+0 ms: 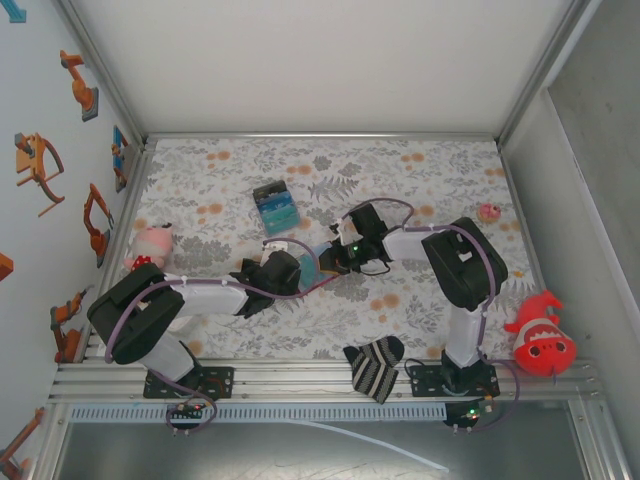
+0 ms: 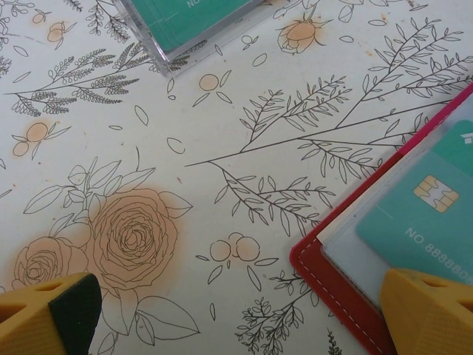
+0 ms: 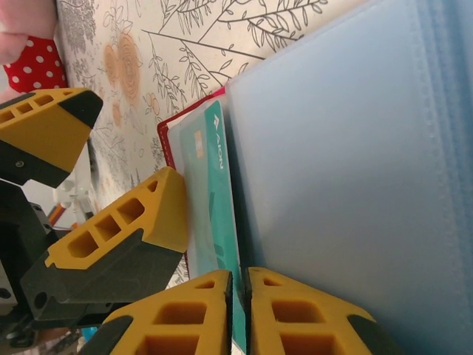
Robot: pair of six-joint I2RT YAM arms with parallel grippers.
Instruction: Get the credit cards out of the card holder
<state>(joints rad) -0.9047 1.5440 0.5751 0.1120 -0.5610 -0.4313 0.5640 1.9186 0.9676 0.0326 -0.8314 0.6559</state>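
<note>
Left end effector (image 2: pixel 240 318) spread wide; right end effector (image 3: pixel 240 314) pinched together.

The teal credit card (image 2: pixel 414 229) in the red card holder (image 2: pixel 329 277) reads "NO. 88888", cut off at the edge. The green card (image 2: pixel 196 15) in the clear case (image 2: pixel 166 59) bears a cropped "NO".

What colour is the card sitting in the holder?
Teal, with a gold chip and white lettering. The card shows best in the left wrist view, inside the red card holder.

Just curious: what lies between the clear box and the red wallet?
Nothing but bare flowered tablecloth between the clear box and the red wallet, seen from the left wrist camera.
</note>
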